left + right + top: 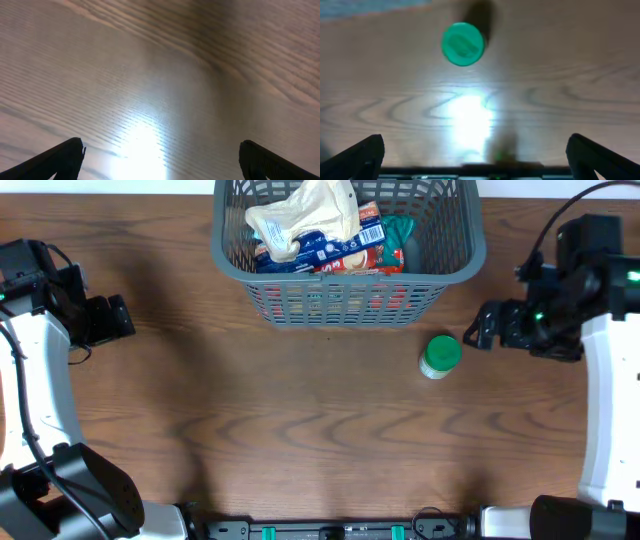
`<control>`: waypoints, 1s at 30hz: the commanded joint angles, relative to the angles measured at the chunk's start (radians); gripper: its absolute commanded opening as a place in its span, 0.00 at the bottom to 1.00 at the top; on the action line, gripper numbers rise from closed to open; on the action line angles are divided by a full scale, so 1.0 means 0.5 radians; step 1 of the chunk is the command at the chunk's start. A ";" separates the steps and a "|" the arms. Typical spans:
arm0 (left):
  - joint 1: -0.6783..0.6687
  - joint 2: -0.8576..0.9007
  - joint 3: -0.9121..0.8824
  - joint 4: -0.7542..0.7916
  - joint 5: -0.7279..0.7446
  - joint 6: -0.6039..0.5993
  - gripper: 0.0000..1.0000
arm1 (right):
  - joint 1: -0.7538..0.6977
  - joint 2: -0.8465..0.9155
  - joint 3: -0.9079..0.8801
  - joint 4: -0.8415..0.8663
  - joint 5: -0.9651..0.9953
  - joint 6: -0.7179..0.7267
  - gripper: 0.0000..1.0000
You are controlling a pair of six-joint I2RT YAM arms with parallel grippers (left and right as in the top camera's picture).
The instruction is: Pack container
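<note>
The brown wood-grain worktop [300, 440] carries the container [345, 302], a dark grey slotted basket at the far middle edge, its back cut off by the top of the overhead view. Inside it a crumpled cream bag [300, 215] lies on top of blue and red packets [345, 252], with something teal [404, 232] against the right-hand wall. The left claw [122, 317] hangs well to the left of the container, level with its front wall. Its dark fingers [65, 157] are spread wide to the corners of the left wrist view, with only bare wood between them. The right claw [478, 328] sits to the right of the container's front corner. Its fingers [362, 155] are likewise wide apart and grip nothing. A small jar with a green lid [440, 356] stands upright just in front of the container's right front corner, between it and the right claw, touching neither; the right wrist view shows the round lid from above [463, 43].
</note>
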 commanded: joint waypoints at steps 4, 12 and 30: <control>0.007 0.000 0.008 0.015 0.023 -0.021 0.99 | 0.129 -0.038 -0.397 0.270 0.014 0.026 0.99; 0.007 0.000 0.008 0.027 0.023 -0.021 0.98 | 0.208 -0.038 -0.771 0.783 0.015 0.079 0.99; 0.007 0.000 0.008 0.027 0.023 -0.021 0.99 | 0.227 0.091 -1.132 1.610 0.014 0.064 0.99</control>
